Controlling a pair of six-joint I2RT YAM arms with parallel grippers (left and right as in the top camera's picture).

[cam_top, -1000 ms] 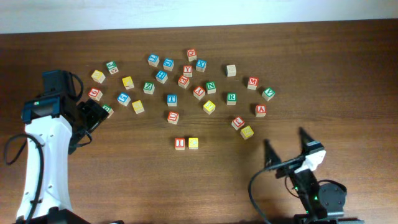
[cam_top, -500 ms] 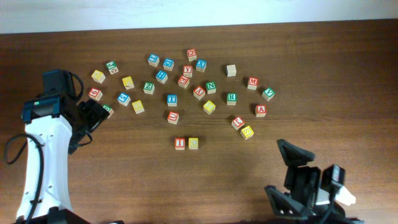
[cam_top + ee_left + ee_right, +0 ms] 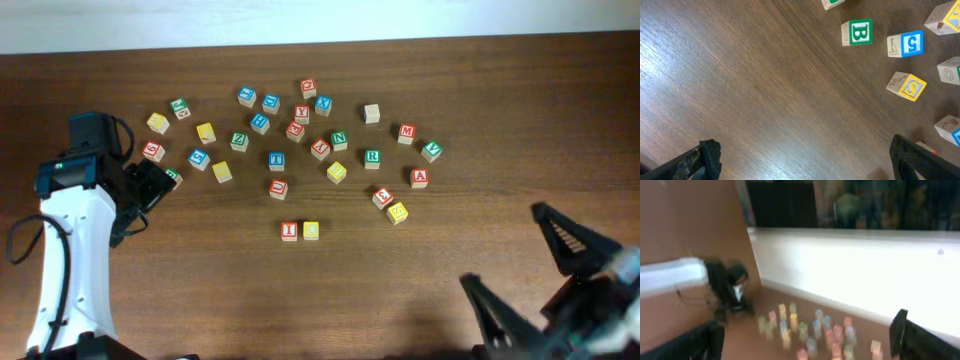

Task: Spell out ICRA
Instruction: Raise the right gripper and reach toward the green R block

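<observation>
The right gripper [image 3: 498, 244] is at the near right of the table [image 3: 210, 300], large in the overhead view and high above the wood, its two fingers spread wide with nothing between them. Its wrist view is blurred and shows the spread of cubes far off. The left gripper [image 3: 804, 142] is at the near left edge of the cube field, fingers likewise wide apart and empty, over bare wood. Its wrist view shows a green B cube [image 3: 860, 32], a blue 5 cube [image 3: 906, 44] and a yellow S cube [image 3: 907, 86] beyond the fingers. Nearest the robot among the cubes, the red I cube [image 3: 289, 230] and the yellow C cube [image 3: 311, 230] sit side by side near the table centre, I on the left and C just beside it on the right, apart from all others. Farther back and to the right, the red A cube [image 3: 420, 177] lies just in front of a green cube. The green R cube [image 3: 372, 157] lies slightly farther back, to the left of A and well apart from the I and C pair. The blue T cube [image 3: 276, 159] and green N cube [image 3: 339, 140] lie within the scattered group beyond. The red M cube [image 3: 407, 132] and a plain-faced cube [image 3: 372, 113] lie farther still.
</observation>
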